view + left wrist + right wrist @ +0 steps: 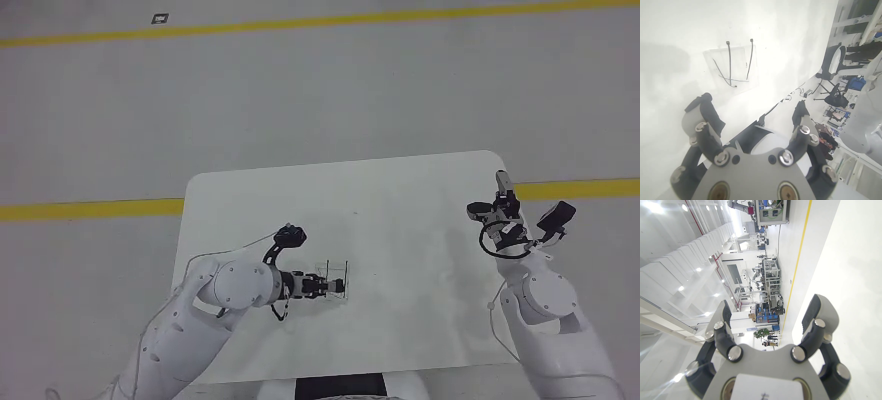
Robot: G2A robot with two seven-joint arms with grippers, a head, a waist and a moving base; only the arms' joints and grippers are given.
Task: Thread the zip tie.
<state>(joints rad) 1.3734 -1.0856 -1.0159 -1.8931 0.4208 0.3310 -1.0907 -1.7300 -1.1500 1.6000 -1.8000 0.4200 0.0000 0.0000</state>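
Several black zip ties [729,62] lie on a clear flat sheet [715,56] on the white table [400,210]; two run side by side and others cross them near their tails. From above the zip ties [336,275] show as thin dark lines near the table's middle. My left gripper [753,106] stands open a short way from them with nothing between its fingers. It appears from above as the left gripper [338,286] beside the ties. My right gripper [770,311] is open and empty, raised at the table's right edge, where the top view shows the right gripper [503,188].
The table's right edge [810,291] runs beside the right gripper. Yellow floor lines [300,22] cross the grey floor beyond the table. Chairs and stands [832,62] sit past the table's near edge.
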